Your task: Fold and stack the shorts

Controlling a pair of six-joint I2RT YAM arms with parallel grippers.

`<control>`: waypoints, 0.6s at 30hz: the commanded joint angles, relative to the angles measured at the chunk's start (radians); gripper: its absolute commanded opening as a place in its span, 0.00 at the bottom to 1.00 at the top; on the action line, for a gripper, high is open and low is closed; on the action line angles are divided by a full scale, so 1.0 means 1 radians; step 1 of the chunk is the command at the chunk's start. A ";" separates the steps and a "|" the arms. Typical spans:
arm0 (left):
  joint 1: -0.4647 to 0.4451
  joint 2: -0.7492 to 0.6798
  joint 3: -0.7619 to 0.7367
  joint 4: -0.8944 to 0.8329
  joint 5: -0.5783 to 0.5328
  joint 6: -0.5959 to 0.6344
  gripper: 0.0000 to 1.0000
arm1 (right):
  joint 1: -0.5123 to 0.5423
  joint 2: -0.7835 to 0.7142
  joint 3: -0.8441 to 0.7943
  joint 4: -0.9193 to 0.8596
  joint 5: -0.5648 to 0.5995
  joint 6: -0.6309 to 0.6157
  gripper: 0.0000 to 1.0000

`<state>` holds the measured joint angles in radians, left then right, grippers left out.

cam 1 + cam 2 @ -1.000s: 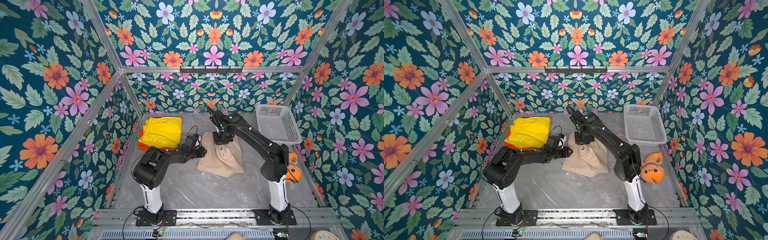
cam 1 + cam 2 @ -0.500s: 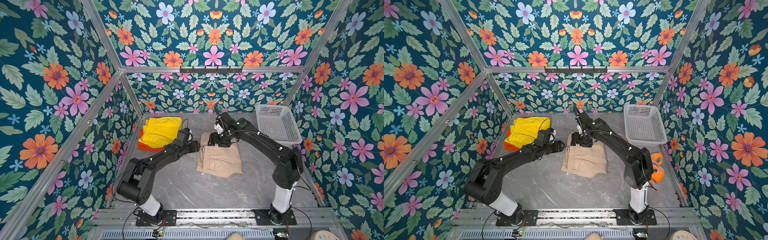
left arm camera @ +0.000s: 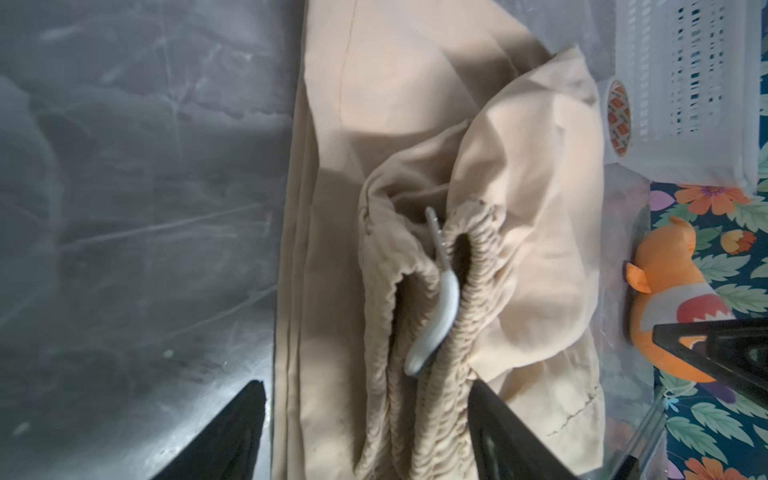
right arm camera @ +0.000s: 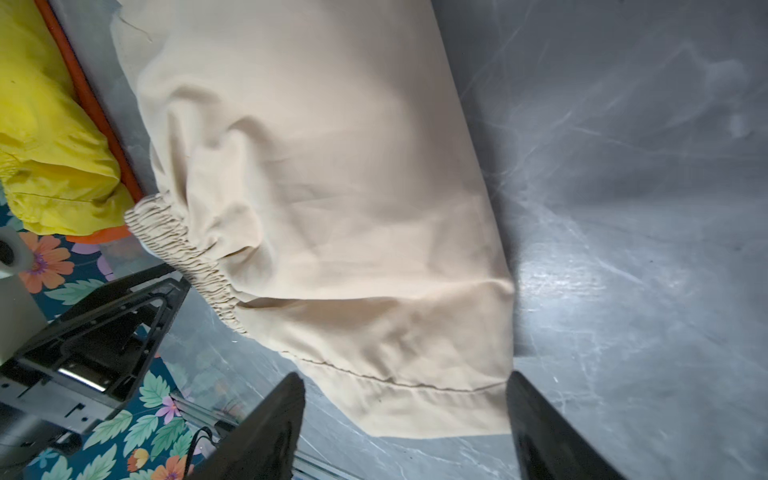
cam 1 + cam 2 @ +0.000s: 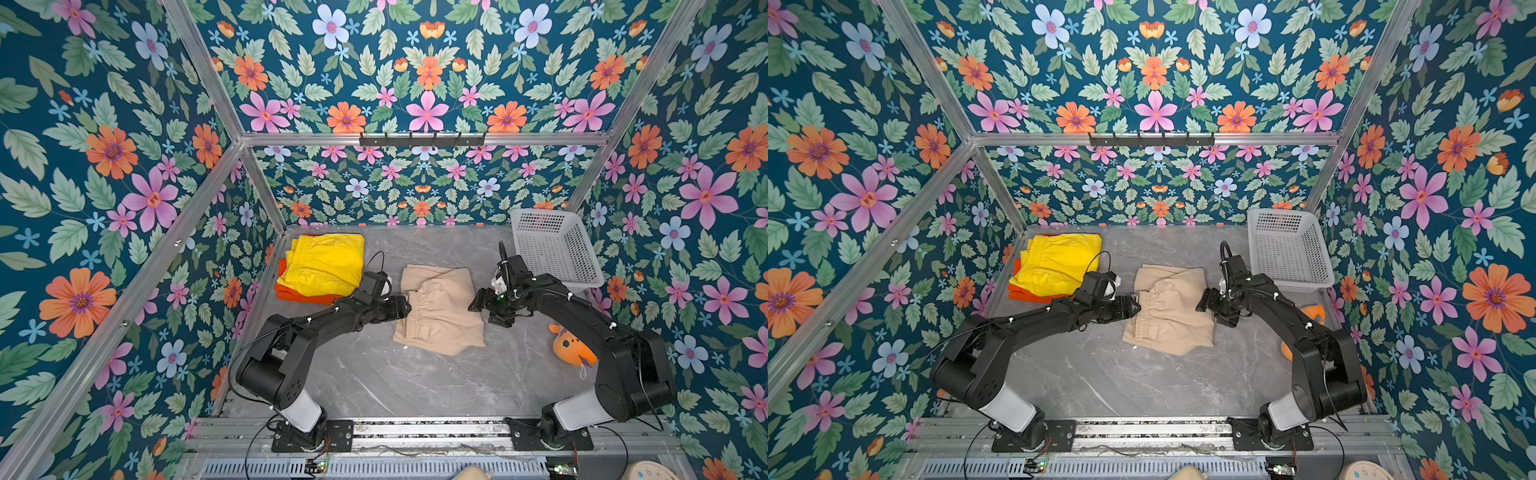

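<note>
A pair of folded beige fabric shorts [image 5: 440,311] [image 5: 1169,309] is seen lying flat near the middle of the grey marbled counter [image 5: 395,382] in both top views, its gathered elastic waistband turned toward the left arm. The left claw [image 5: 405,307] [image 5: 1136,307] is placed at that waistband edge; in the left wrist view the left claw [image 3: 365,395] is shown with its fingers spread wide, the ruched waistband of the beige fabric shorts [image 3: 415,166] lying between them unclamped. The right claw [image 5: 484,311] [image 5: 1212,311] is positioned at the opposite edge of the garment. In the right wrist view the right claw [image 4: 405,380] is likewise shown spread apart, with a stitched hem of the beige fabric shorts [image 4: 332,187] just ahead of its fingers and nothing gripped. At the far left corner, folded yellow fabric shorts [image 5: 328,262] [image 5: 1059,259] are stacked on orange fabric shorts [image 5: 303,297] [image 5: 1025,296], of which only an edge is exposed. A white perforated plastic basket [image 5: 552,253] [image 5: 1287,249] is set at the far right, and an orange-and-white plush fish toy [image 5: 571,347] [image 3: 665,291] is seen against the right wall, beside the right arm.
</note>
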<state>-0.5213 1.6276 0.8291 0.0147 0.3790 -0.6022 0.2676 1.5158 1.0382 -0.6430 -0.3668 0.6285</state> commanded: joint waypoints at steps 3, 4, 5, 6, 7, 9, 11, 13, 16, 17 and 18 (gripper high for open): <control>-0.013 0.048 -0.004 0.065 0.003 -0.013 0.79 | -0.013 0.070 -0.016 0.034 0.050 -0.062 0.77; -0.014 0.060 -0.004 0.067 -0.002 -0.011 0.80 | -0.012 0.085 -0.015 0.039 0.051 -0.073 0.76; -0.016 0.072 -0.002 0.067 -0.003 -0.011 0.80 | -0.012 0.098 -0.015 0.049 0.049 -0.080 0.76; -0.017 0.086 0.000 0.067 0.000 -0.010 0.80 | -0.013 0.110 -0.016 0.068 0.038 -0.086 0.76; -0.019 0.101 0.002 0.068 0.001 -0.010 0.79 | -0.014 0.126 -0.020 0.090 0.019 -0.092 0.76; -0.022 0.124 0.004 0.070 0.000 -0.010 0.79 | -0.013 0.167 -0.023 0.124 -0.013 -0.093 0.75; -0.026 0.141 0.002 0.068 -0.008 -0.010 0.78 | -0.013 0.202 -0.024 0.146 -0.033 -0.096 0.74; -0.034 0.156 0.003 0.058 -0.026 0.000 0.77 | -0.014 0.234 -0.024 0.158 -0.039 -0.098 0.68; -0.042 0.174 -0.009 0.065 -0.031 -0.001 0.73 | -0.013 0.260 -0.038 0.189 -0.058 -0.091 0.53; -0.045 0.179 -0.013 0.073 -0.033 -0.004 0.69 | -0.013 0.263 -0.045 0.201 -0.065 -0.085 0.47; -0.045 0.182 -0.016 0.082 -0.029 -0.012 0.64 | -0.013 0.262 -0.054 0.212 -0.069 -0.077 0.42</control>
<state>-0.5629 1.7863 0.8314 0.2348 0.3813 -0.6022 0.2523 1.7626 1.0031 -0.4538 -0.4397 0.5434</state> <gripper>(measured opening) 0.669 0.431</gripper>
